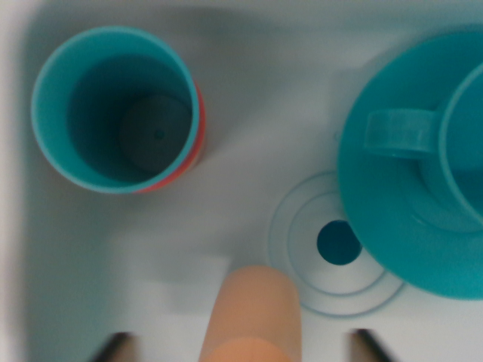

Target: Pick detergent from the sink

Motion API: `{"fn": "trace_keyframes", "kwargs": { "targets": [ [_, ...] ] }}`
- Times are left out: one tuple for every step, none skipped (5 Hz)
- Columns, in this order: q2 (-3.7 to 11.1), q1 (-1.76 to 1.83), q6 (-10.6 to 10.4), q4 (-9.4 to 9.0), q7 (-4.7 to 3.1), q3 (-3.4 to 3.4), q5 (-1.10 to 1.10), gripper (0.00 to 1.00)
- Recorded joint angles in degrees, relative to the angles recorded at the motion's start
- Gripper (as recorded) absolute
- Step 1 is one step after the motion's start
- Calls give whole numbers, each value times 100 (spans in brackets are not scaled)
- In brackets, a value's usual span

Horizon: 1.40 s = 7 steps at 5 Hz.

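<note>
Looking straight down into a pale white sink (249,98), blurred throughout. At the wrist view's upper left, a teal cup (117,109) standing upright, open mouth toward the camera, a darker round base visible deep inside, a red-orange band showing along its outer right wall. At the wrist view's right, a teal plate (377,219) running off the frame edge, carrying a teal mug (460,143) whose handle points toward the wrist view's left; mug cropped by the right edge. Just beside the plate's lower left rim, a drain (339,242) with a dark blue hole ringed by faint concentric circles, partly overlapped by the plate. At bottom centre, an orange, rounded, cylinder-like bottle (256,313), taken here for the detergent, standing upright on the sink floor and stretching from mid-lower frame down past the bottom edge, its rounded base toward the cup and drain, touching neither. Well apart from the cup, near the drain's outer ring. Pincer (241,345) seen only as two dark fingertips (113,345) at the bottom edge, one on each side of the orange bottle, spread wide with clear sink floor between each tip and the bottle, gripping nothing. Soft shadow along the sink's left wall and top corner.
</note>
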Motion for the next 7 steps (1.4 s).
{"fn": "trace_keyframes", "kwargs": {
  "targets": [
    [0,0,0,0,0,0,0,100],
    [0,0,0,0,0,0,0,100],
    [-5,0,17,12,0,0,0,100],
    [-5,0,17,12,0,0,0,100],
    [-20,0,74,53,1,1,-1,100],
    [-20,0,74,53,1,1,-1,100],
    [-46,0,167,121,2,2,-2,100]
  ]
}}
